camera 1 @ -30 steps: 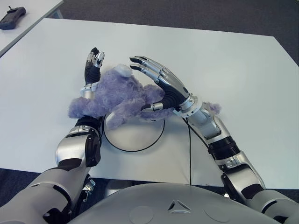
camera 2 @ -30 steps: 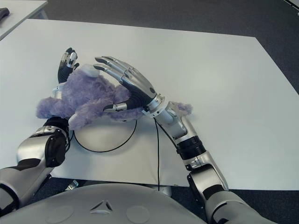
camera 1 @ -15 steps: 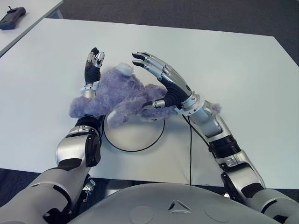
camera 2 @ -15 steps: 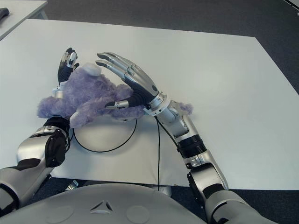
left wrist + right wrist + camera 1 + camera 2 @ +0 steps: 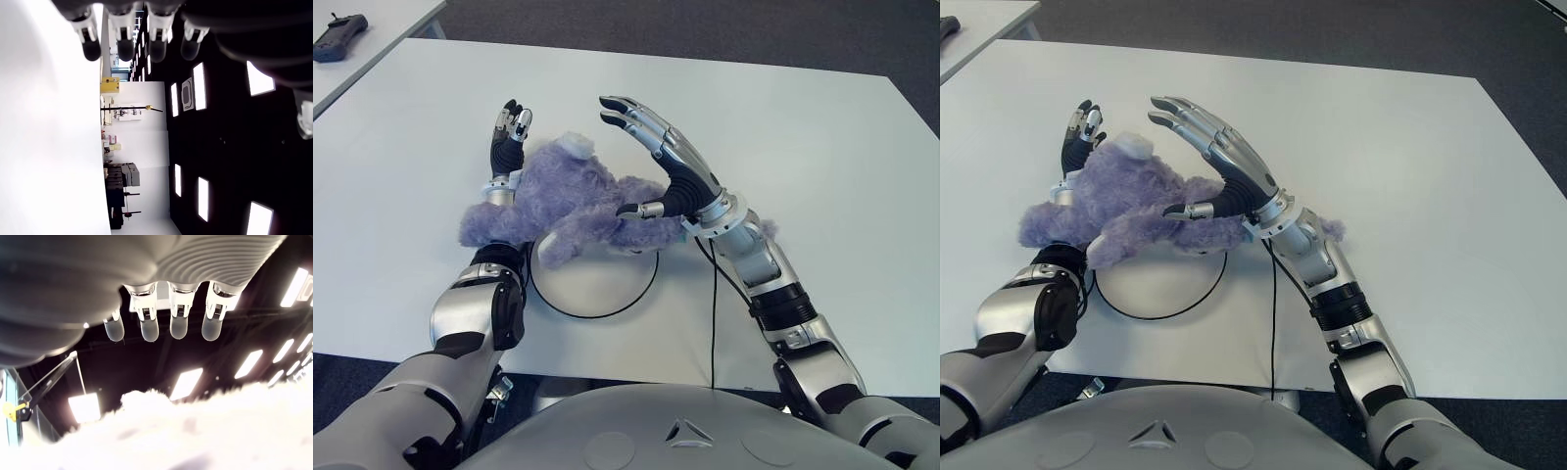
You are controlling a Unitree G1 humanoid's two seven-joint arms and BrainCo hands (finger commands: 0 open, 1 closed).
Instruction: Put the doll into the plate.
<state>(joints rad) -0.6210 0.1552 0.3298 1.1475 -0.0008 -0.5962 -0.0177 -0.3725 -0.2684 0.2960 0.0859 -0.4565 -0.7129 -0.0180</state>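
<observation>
Item one, my left hand: held about level against the left flank of the doll, fingers straight and spread, gripping nothing; unchanged over the past second. Item two, the doll: purple plush, lying across the far rim of the plate, its body and one limb overhanging the dish, one leg trailing left over my left wrist and another tuft showing to the right behind my right forearm (so only partly in the plate, by my reckoning). It has barely shifted in the last second. Item three, the plate: white, dark-rimmed, near half bare, just in front of the doll. Item four, my right hand: the one real change. Its fingers have lifted clear of the plush and now point up and away, extended and holding nothing, only the thumb and heel of the palm near the doll's side. I read this as release: the doll is set down, and both hands need only withdraw, though a nudge toward the plate's centre might seat it better.
</observation>
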